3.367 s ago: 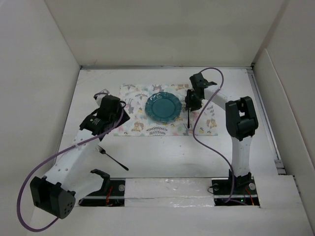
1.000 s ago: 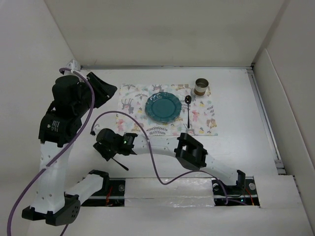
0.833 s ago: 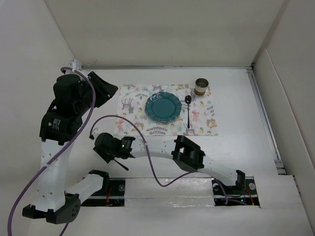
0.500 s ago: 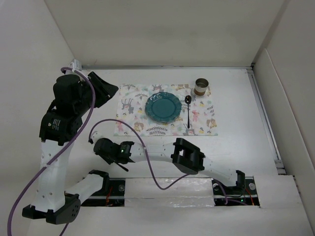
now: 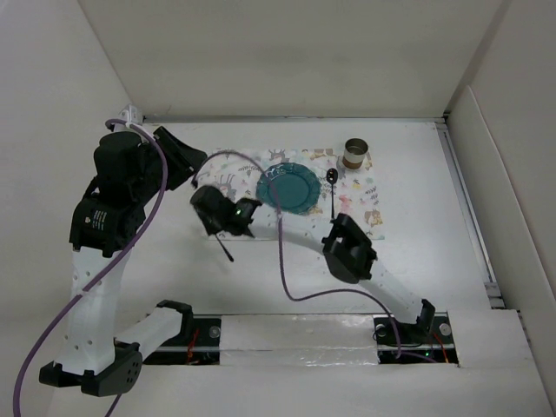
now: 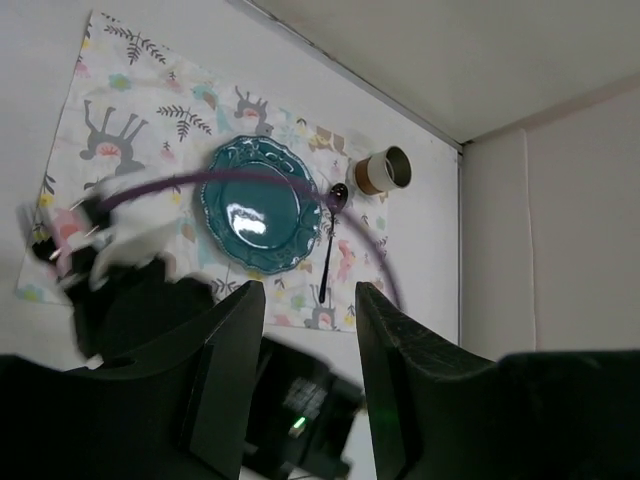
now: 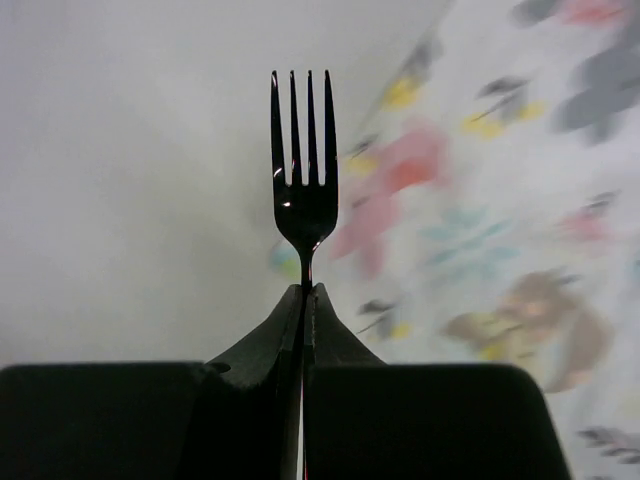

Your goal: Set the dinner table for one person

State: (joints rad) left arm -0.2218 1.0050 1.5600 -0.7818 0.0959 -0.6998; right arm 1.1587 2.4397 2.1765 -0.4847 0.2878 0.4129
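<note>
The right fingers are pressed together on the narrow neck of the fork, a thin hold. The fork could swivel or slip out if it touches down unevenly. It hangs in the air over the left part of the placemat, near where the print meets the bare counter, left of the plate.

Its 4 tines point straight away from the fingers. From above, a dark length, likely the handle, juts out towards the near edge and slants right. The long axis therefore runs diagonally, unlike the spoon, which lies straight, far to near. Set down like this, the fork would lie crooked.

The right arm's purple cable loops close over the plate and might snag it.

The left fingers are spread, hold nothing and are raised well clear.
</note>
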